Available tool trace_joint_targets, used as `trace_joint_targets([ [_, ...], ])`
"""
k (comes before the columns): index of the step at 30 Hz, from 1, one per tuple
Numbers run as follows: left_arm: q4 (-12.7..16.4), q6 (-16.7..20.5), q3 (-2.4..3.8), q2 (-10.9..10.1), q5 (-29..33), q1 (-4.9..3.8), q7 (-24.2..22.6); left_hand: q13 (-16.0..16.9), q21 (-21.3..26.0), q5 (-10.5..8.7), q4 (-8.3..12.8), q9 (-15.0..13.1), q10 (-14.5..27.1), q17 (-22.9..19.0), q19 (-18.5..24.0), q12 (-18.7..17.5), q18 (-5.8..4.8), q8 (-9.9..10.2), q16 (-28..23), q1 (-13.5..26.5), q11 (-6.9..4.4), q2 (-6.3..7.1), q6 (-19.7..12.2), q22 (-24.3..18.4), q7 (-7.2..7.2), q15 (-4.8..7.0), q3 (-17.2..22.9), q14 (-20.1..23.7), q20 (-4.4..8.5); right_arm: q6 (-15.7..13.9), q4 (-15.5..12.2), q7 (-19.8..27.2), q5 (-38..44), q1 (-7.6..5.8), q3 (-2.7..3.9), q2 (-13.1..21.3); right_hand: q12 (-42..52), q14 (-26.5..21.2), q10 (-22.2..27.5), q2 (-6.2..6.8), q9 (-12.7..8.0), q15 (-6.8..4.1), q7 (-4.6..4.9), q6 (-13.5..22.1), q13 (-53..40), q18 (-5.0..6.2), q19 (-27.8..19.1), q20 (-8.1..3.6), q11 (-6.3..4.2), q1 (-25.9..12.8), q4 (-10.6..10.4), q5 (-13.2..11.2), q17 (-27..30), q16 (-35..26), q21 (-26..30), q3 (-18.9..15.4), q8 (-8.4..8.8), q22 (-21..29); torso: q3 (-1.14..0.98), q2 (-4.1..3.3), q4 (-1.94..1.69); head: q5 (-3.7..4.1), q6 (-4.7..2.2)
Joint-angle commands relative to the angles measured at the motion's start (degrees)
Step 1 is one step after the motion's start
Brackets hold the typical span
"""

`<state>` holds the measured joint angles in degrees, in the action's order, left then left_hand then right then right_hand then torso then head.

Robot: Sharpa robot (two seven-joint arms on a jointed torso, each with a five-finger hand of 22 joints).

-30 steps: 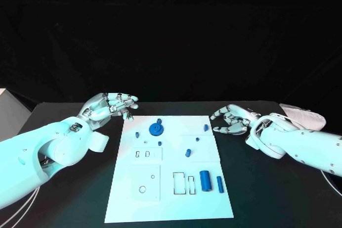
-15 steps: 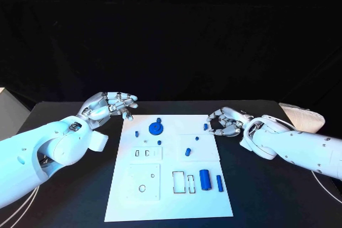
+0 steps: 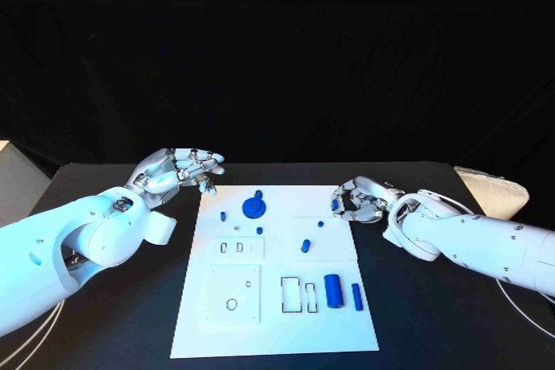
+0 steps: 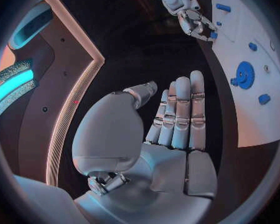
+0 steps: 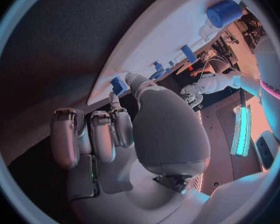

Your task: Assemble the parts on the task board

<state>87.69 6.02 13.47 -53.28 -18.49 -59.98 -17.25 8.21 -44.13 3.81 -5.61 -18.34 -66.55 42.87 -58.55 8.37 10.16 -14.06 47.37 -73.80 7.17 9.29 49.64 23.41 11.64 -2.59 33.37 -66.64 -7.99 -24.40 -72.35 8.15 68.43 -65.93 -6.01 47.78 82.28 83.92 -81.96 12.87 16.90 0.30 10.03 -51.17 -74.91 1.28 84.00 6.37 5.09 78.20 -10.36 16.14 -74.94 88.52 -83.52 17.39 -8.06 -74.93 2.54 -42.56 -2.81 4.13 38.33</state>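
Note:
The white task board (image 3: 277,326) lies in the middle of the black table. On it are a blue gear (image 3: 253,206), a blue cylinder (image 3: 333,290) with a thin blue pin (image 3: 356,296) beside it, and several small blue pieces. One small piece (image 3: 334,203) stands at the board's far right edge. My right hand (image 3: 361,200) is right beside it with curled fingers. In the right wrist view the thumb (image 5: 135,80) and index finger reach that piece (image 5: 119,85) while the other fingers (image 5: 90,134) stay apart from it. My left hand (image 3: 180,171) hovers off the board's far left corner, fingers straight, holding nothing.
A pale bundled object (image 3: 495,189) lies on the table at the far right, behind my right arm. Rectangular slots (image 3: 298,296) and holes mark the board's near half. Bare black table flanks the board on both sides.
My right hand has moved left to the board's far right edge, up to the small blue piece. The left hand has barely moved.

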Motion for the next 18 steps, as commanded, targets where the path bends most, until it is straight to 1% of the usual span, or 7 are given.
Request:
trace_joint_targets([
  [1,0.2,-1.0,0.04,0.0,-0.2,0.0,-0.5,0.0,0.0,-0.33,0.1,0.0,0.4,0.0,0.6,0.3,0.26,0.3,-0.3,0.0,-0.08,0.27,-0.2,0.0,-0.03,-0.09,-0.2,0.4,0.03,-0.7,0.2,-0.8,0.5,0.1,0.0,-0.2,0.3,5.4,-0.4,-0.91,0.1,0.2,-0.21,-0.7,-7.6,0.39,3.0,-0.09,-0.17,0.3,-0.2,-0.4,-12.4,0.3,-0.2,0.5,-0.35,-9.4,0.0,0.0,-0.01,-0.01,-0.03],
  [4,0.2,-1.0,0.04,0.0,-0.2,-0.01,-0.5,0.0,0.0,-0.33,0.1,0.0,0.4,0.0,0.6,0.3,0.26,0.3,-0.3,0.0,-0.08,0.27,-0.2,0.0,-0.03,-0.09,-0.2,0.4,0.03,-1.1,0.3,-0.9,0.4,0.14,0.0,-0.4,0.6,5.4,-0.7,-1.38,0.3,0.1,-0.35,-1.4,-7.8,0.32,3.2,-0.17,-0.3,0.5,-0.2,-0.7,-12.5,0.4,-0.5,1.1,-0.76,-9.7,-0.01,0.04,0.07,-0.07,0.04],
  [6,0.2,-1.0,0.04,0.0,-0.2,-0.01,-0.5,0.0,0.0,-0.33,0.1,0.0,0.4,0.0,0.6,0.3,0.26,0.3,-0.3,0.0,-0.08,0.27,-0.2,0.0,-0.03,-0.09,-0.2,0.4,0.03,-1.2,0.3,-1.0,0.3,0.15,0.0,-0.5,0.7,5.4,-0.9,-1.64,0.4,-0.01,-0.5,-1.9,-8.0,0.3,3.2,-0.25,-0.43,0.5,-0.2,-1.4,-12.5,0.4,-0.6,1.6,-1.07,-9.8,-0.03,0.04,0.08,-0.08,0.04],
  [7,0.2,-1.1,0.04,0.0,-0.2,-0.01,-0.5,0.0,0.0,-0.33,0.1,0.0,0.4,0.0,0.6,0.3,0.26,0.3,-0.3,0.0,-0.08,0.27,-0.2,0.0,-0.03,-0.09,-0.2,0.4,0.03,-1.2,0.3,-1.0,0.3,0.16,0.0,-0.5,0.8,5.4,-1.0,-1.77,0.4,-0.12,-0.66,-2.3,-8.0,0.28,3.3,-0.34,-0.56,0.4,-0.2,-2.3,-12.5,0.4,-0.6,1.9,-1.31,-9.8,-0.04,0.04,0.09,-0.12,0.03],
  [10,0.2,-1.1,0.04,0.0,-0.2,-0.01,-0.4,0.0,0.0,-0.33,0.1,0.0,0.4,0.0,0.6,0.3,0.26,0.3,-0.3,0.0,-0.08,0.27,-0.2,0.0,-0.03,-0.09,-0.2,0.4,0.03,-1.3,0.3,-1.0,0.3,0.18,0.0,-0.7,0.9,5.4,-1.1,-1.96,0.6,-0.31,-0.93,-3.2,-8.1,0.27,3.3,-0.51,-0.79,0.3,-0.3,-3.3,-12.5,0.4,-0.7,2.6,-1.87,-9.9,-0.05,0.05,0.06,-0.08,0.02],
  [12,0.2,-1.1,0.04,0.0,-0.3,-0.01,-0.4,0.0,0.0,-0.33,0.1,0.0,0.4,0.0,0.6,0.3,0.26,0.3,-0.3,0.0,-0.08,0.27,-0.2,0.0,-0.03,-0.09,-0.2,0.4,0.03,-1.3,0.3,-1.0,0.2,0.19,0.0,-0.7,0.9,5.4,-1.1,-2.12,0.7,-0.46,-1.15,-3.8,-8.1,0.25,3.4,-0.63,-0.99,0.2,-0.3,-3.5,-12.5,0.4,-0.7,3.0,-2.37,-10.0,-0.05,0.05,0.05,-0.08,0.02],
  [18,0.2,-1.2,0.04,-0.1,-0.3,-0.01,-0.4,0.0,0.0,-0.33,0.1,0.0,0.4,0.0,0.6,0.3,0.26,0.3,-0.3,0.0,-0.08,0.27,-0.2,0.0,-0.03,-0.09,-0.2,0.4,0.03,-1.9,0.3,-0.8,0.1,0.2,0.01,-0.7,1.1,5.5,-1.4,-2.42,1.0,-0.75,-1.55,-4.7,-8.3,0.19,3.5,-0.88,-1.34,0.1,-0.2,-3.6,-12.6,0.4,-0.9,3.7,-3.16,-10.2,-0.06,0.05,0.09,-0.11,0.02],
])
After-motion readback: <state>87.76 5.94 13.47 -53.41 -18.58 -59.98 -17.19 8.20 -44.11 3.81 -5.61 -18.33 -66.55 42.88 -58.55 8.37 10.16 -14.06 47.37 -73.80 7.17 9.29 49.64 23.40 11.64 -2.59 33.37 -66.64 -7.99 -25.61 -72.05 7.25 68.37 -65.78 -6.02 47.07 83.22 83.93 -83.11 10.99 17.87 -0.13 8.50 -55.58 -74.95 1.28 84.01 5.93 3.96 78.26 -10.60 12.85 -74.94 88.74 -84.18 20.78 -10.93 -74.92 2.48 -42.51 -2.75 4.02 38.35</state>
